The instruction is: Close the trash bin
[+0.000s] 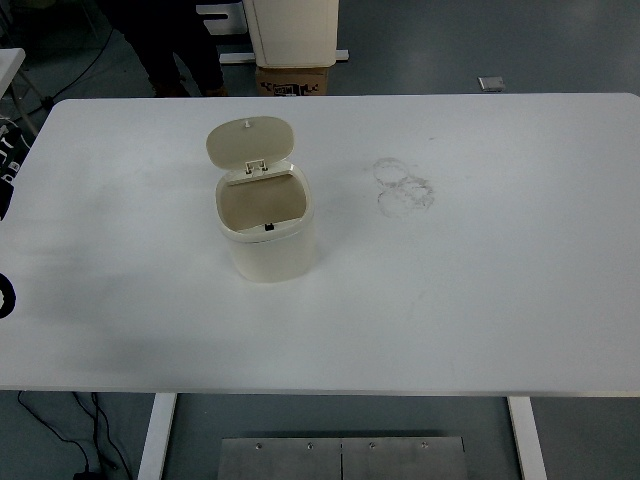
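Cream trash bin point(268, 225) standing on white table point(480, 290), lid point(249, 141) tilting upright and open, left arm point(6, 170) barely showing at edge, grip impossible to tell

One trash bin point(267, 230), one white table point(480, 300), one cardboard box point(293, 80).

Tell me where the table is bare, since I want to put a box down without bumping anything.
The table is bare along its near edge and across its right half, right of the open trash bin; only faint ring marks lie there. Left of the bin is bare too, but the robot's left arm rests at that edge.
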Controlling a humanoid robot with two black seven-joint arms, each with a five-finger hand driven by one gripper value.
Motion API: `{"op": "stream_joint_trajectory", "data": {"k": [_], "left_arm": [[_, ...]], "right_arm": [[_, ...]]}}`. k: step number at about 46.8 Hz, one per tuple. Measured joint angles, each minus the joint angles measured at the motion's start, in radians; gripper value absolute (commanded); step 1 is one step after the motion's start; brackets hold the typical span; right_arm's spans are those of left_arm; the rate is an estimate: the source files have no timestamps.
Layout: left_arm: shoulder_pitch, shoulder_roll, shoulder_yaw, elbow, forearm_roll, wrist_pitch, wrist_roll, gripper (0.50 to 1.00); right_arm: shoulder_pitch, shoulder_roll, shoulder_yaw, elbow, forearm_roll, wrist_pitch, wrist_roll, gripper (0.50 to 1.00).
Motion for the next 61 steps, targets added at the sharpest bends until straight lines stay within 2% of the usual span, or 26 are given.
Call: {"op": "stream_joint_trajectory", "data": {"k": [16, 24, 37, 43, 54, 61], "left_arm": [[-0.004, 0.01, 0.001, 0.001, 0.005, -0.052, 0.006, 1.0], [-0.004, 0.013, 0.004, 0.001, 0.006, -0.054, 0.03, 1.0], [-0.004, 0.01, 0.007, -0.001, 0.007, -0.053, 0.032, 1.0], [0.0, 0.017, 0.01, -0.046, 0.007, -0.053, 0.032, 1.0], [-0.02, 0.07, 0.042, -0.1, 0.006, -0.04, 0.03, 1.0], [-0.072, 0.114, 0.157, -0.131, 0.006, -0.03, 0.031, 1.0]], "right_arm": [[0.001, 0.0, 0.0, 0.0, 0.0, 0.0, 0.0, 0.991], [0.0, 0.0, 0.0, 0.0, 0.0, 0.0, 0.0, 0.991], [0.001, 0.0, 0.0, 0.0, 0.0, 0.0, 0.0, 0.991], [0.001, 0.0, 0.0, 0.0, 0.0, 0.0, 0.0, 0.991], [0.0, 0.0, 0.0, 0.0, 0.0, 0.0, 0.0, 0.991], [0.001, 0.0, 0.0, 0.0, 0.0, 0.0, 0.0, 0.991]]}}
